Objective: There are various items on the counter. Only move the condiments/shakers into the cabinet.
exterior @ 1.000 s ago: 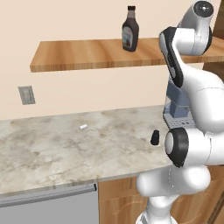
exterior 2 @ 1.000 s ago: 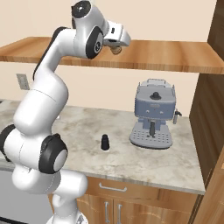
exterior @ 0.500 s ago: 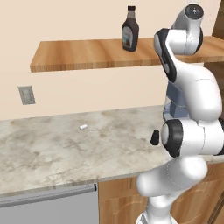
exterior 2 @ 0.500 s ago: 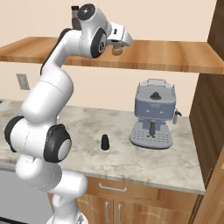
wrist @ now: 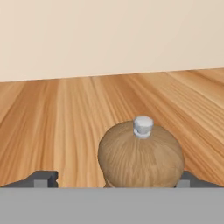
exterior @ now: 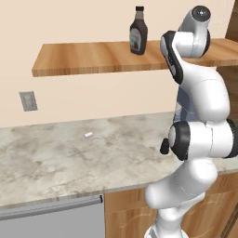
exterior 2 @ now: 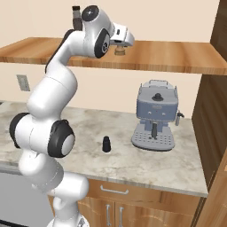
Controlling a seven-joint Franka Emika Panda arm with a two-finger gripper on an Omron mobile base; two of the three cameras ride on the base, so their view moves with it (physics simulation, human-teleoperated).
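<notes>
The short tan wooden mill (wrist: 140,157) stands upright on the light-brown cabinet shelf (wrist: 65,113), with a small grey knob on top. My gripper (wrist: 116,179) is open around it: the left fingertip stands well clear of the mill and the right one is close by its side. From the right base view the gripper (exterior 2: 119,44) hovers just above the mill (exterior 2: 119,52) on the cabinet shelf (exterior 2: 177,57). The dark syrup bottle (exterior: 138,37) stands further left on that shelf (exterior: 83,58). A small black shaker (exterior 2: 106,144) stands on the marbled counter (exterior 2: 177,164).
A grey-blue coffee machine (exterior 2: 155,117) stands on the counter to the right of the shaker. A tiny white cylinder (exterior: 88,135) lies near the back wall on the counter (exterior: 56,162). A wall socket (exterior: 27,101) is at the left. A dark wooden cabinet side (exterior 2: 215,111) borders the right.
The jaws have opened wide and let go of the wooden mill, which now stands on the shelf. The upper arm has turned slightly.
</notes>
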